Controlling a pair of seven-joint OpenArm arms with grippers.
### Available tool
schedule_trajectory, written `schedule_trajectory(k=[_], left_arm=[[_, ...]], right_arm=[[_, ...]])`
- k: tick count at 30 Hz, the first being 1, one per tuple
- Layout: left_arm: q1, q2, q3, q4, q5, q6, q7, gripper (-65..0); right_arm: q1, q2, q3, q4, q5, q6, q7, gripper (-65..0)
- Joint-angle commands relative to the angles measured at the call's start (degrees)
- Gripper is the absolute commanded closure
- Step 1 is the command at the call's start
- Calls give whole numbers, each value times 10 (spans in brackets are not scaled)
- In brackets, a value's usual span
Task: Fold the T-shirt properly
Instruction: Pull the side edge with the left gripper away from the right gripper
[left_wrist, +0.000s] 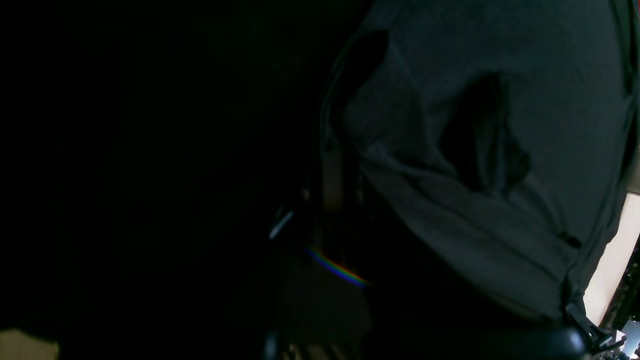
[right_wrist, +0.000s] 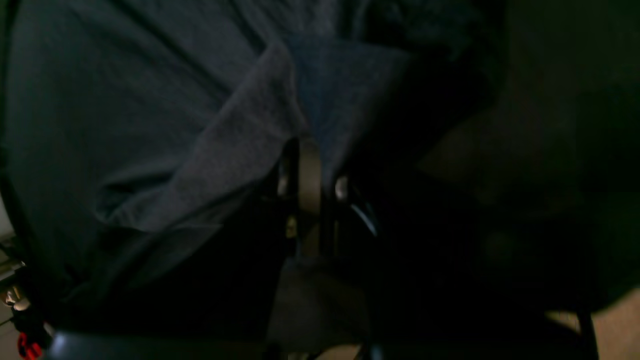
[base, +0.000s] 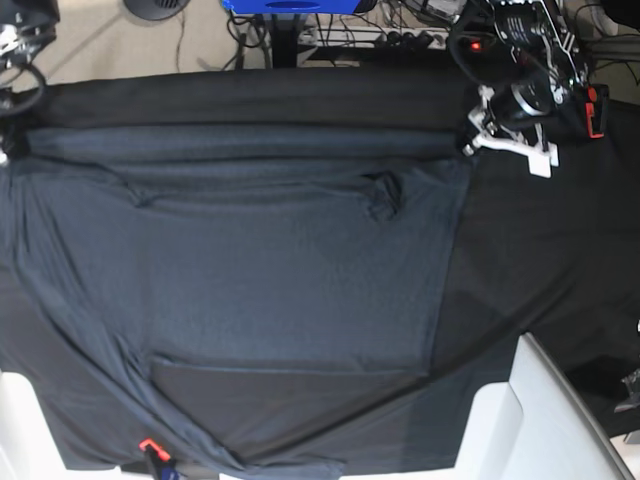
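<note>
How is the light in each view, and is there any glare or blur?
Left wrist view: very dark, its left half almost black, a small rainbow flare near the middle. Right wrist view: dim and soft, the T-shirt slightly blurred. Base view: evenly lit and sharp, no glare.

T-shirt (base: 250, 260) spread over most of the desk (base: 540, 260), its far side held up between the two claws, one small raised fold (base: 385, 195) near its top edge. Open dark cloth to its right, nothing standing there. White blocks (base: 530, 410) crowd the near right corner. Left claw (base: 472, 140) sits at the shirt's top right corner, right arm (base: 15, 60) at top left.
</note>
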Motion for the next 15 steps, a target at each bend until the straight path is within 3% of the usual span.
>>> schedule_trajectory(k=[1, 7, 15], left_arm=[[-1, -6, -6, 10, -3, 1, -9, 0], [32, -5, -3, 53, -3, 1, -9, 0], [64, 5, -5, 95, -2, 1, -8, 0]], right_arm=[[-1, 16, 2, 10, 2, -1, 10, -2], [-22, 16, 2, 17, 2, -1, 10, -2], [-41, -29, -1, 129, 2, -1, -24, -2]])
